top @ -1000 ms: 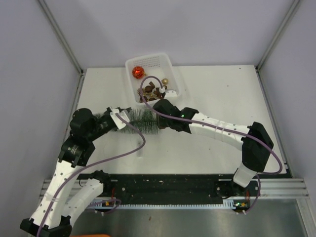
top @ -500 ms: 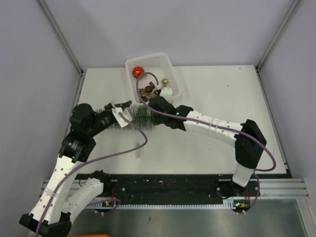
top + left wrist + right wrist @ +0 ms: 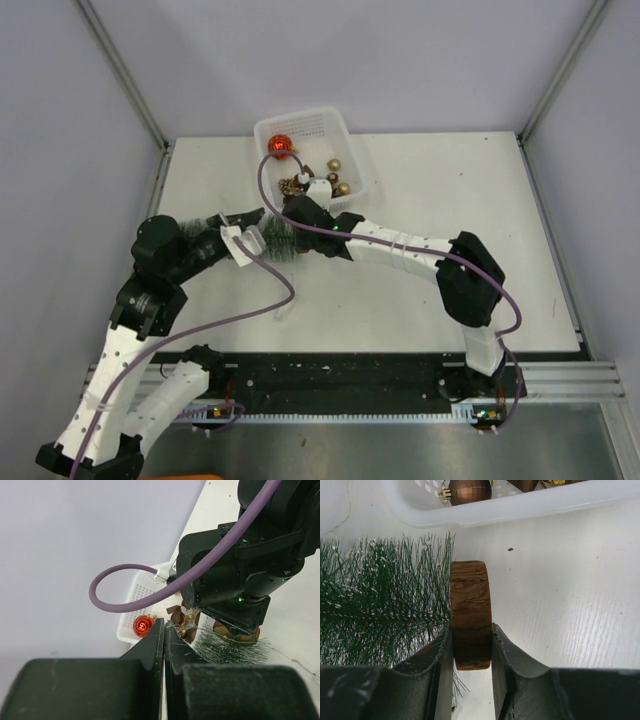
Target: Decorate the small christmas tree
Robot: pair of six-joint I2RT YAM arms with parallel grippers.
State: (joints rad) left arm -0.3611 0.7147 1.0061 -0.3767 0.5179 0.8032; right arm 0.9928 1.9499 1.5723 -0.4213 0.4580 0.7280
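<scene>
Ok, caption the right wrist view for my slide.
Right gripper clamps the wooden disc base of the small christmas tree, held sideways beside the white basket.

The worktop [image 3: 440, 180] is lit brightly and evenly from above; only faint, soft shadows are cast near the white basket [image 3: 310, 122]. Below the basket in the left wrist view, the left gripper [image 3: 164, 630] is rendered dark and blurred.

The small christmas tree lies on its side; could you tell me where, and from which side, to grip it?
Grip the wooden disc base across its flat faces, as the right end effector does. With the small christmas tree lying down, the disc stands on edge, so approach its rim from opposite the basket. The bristles would likely give.
</scene>
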